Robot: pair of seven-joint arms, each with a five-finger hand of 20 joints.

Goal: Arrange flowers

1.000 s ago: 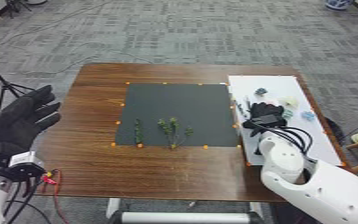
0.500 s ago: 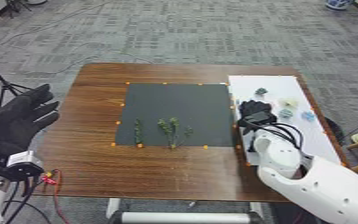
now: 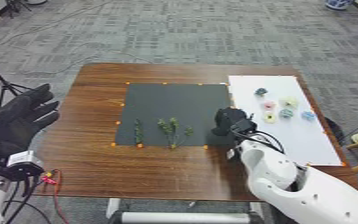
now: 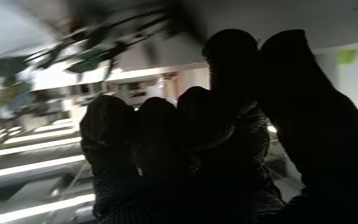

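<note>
"What has changed for us in the head view?"
"Our right hand has moved off the white board to the dark mat's right edge, uncovering a pink flower. Our left hand (unmoved) is loosely spread. Green sprigs lie on the mat."
"And the right wrist view?"
"Blurred leafy stems near our right hand; we can't tell whether it's pinching anything."

soft light, faint sheen on the table, right hand silhouetted against bright glare in wrist view
</note>
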